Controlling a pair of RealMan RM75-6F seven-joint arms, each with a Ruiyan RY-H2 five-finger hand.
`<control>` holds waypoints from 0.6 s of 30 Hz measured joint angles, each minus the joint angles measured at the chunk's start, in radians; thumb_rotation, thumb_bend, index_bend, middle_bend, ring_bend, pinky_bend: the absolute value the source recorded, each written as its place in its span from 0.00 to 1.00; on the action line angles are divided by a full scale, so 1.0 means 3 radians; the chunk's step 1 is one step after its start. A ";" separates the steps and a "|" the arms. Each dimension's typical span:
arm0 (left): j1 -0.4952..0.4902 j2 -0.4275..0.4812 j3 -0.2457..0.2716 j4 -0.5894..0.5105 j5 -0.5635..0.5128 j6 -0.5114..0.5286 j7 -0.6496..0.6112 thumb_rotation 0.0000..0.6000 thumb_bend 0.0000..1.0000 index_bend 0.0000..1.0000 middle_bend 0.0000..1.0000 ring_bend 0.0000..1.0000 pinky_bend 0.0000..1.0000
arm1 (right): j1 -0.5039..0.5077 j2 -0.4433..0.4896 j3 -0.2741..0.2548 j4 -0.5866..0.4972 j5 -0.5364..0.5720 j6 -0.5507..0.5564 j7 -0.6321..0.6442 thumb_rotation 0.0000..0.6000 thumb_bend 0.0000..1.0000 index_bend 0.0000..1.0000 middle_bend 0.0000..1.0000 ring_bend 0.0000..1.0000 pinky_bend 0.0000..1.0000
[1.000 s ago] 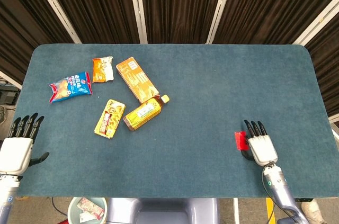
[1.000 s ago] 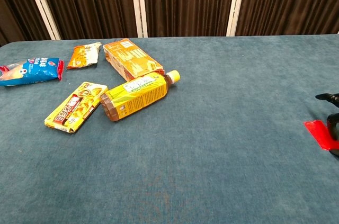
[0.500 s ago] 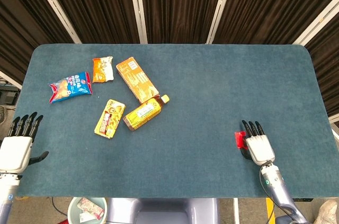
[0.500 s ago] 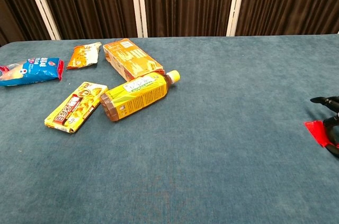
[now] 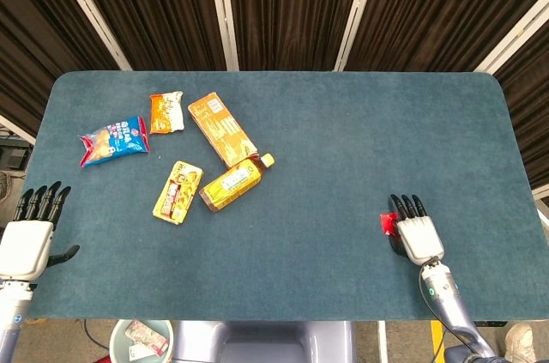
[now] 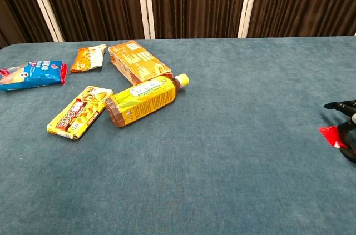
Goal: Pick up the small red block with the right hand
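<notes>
The small red block (image 5: 387,224) lies near the table's front right. Only a sliver of it shows at the left side of my right hand (image 5: 414,232). In the chest view the block (image 6: 332,134) sits at the right edge, between dark fingers (image 6: 340,104) curled over it from above and another dark finger below. My right hand grips the block, which stays low at the blue cloth. At the front left corner, off the table's edge, my left hand (image 5: 31,232) holds nothing, its fingers apart.
On the left half of the blue table (image 5: 343,148) lie a yellow bottle (image 5: 232,181), an orange box (image 5: 221,128), a yellow snack pack (image 5: 177,191), a blue bag (image 5: 113,141) and an orange-white packet (image 5: 166,111). Dark curtains hang behind.
My right hand's fingers have curled tighter over the red block, and less of the red shows. The left hand has not moved.
</notes>
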 measured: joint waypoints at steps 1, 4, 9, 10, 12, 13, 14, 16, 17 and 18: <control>-0.0002 0.0001 0.0001 -0.0001 -0.0002 -0.0004 0.0000 1.00 0.10 0.00 0.00 0.00 0.00 | 0.0012 0.0014 0.0012 -0.0013 -0.0002 0.0013 -0.0005 1.00 0.51 0.62 0.04 0.00 0.00; -0.0004 0.0003 0.0002 0.0001 -0.0006 -0.0007 -0.0001 1.00 0.10 0.00 0.00 0.00 0.00 | 0.0054 0.0058 0.0052 -0.0055 -0.0009 0.0040 -0.0029 1.00 0.51 0.62 0.04 0.00 0.00; -0.0005 0.0002 0.0002 0.0005 -0.0012 -0.0006 -0.0003 1.00 0.10 0.00 0.00 0.00 0.00 | 0.0155 0.0164 0.0141 -0.0149 -0.0010 0.0060 -0.0123 1.00 0.51 0.62 0.04 0.00 0.00; -0.0005 0.0001 0.0001 0.0006 -0.0014 -0.0006 0.0000 1.00 0.10 0.00 0.00 0.00 0.00 | 0.0186 0.0190 0.0166 -0.0170 -0.0007 0.0055 -0.0153 1.00 0.51 0.62 0.04 0.00 0.00; -0.0007 -0.0003 0.0001 0.0005 -0.0015 -0.0005 0.0008 1.00 0.10 0.00 0.00 0.00 0.00 | 0.0238 0.0226 0.0204 -0.0199 0.0001 0.0038 -0.0190 1.00 0.51 0.62 0.05 0.00 0.00; -0.0008 -0.0005 0.0002 0.0006 -0.0016 -0.0007 0.0013 1.00 0.10 0.00 0.00 0.00 0.00 | 0.0274 0.0245 0.0228 -0.0217 0.0008 0.0019 -0.0208 1.00 0.51 0.62 0.05 0.00 0.00; -0.0008 -0.0007 0.0003 0.0006 -0.0020 -0.0010 0.0017 1.00 0.10 0.00 0.00 0.00 0.00 | 0.0301 0.0256 0.0246 -0.0227 0.0014 0.0001 -0.0219 1.00 0.51 0.62 0.05 0.00 0.00; -0.0009 -0.0010 0.0003 0.0008 -0.0024 -0.0011 0.0022 1.00 0.10 0.00 0.00 0.00 0.00 | 0.0365 0.0274 0.0281 -0.0234 0.0028 -0.0053 -0.0242 1.00 0.51 0.62 0.05 0.00 0.00; -0.0009 -0.0013 0.0002 0.0011 -0.0028 -0.0010 0.0029 1.00 0.10 0.00 0.00 0.00 0.00 | 0.0393 0.0277 0.0293 -0.0230 0.0035 -0.0084 -0.0249 1.00 0.51 0.62 0.05 0.00 0.00; -0.0009 -0.0016 0.0001 0.0012 -0.0031 -0.0009 0.0033 1.00 0.10 0.00 0.00 0.00 0.00 | 0.0420 0.0277 0.0305 -0.0221 0.0045 -0.0119 -0.0255 1.00 0.51 0.62 0.05 0.00 0.00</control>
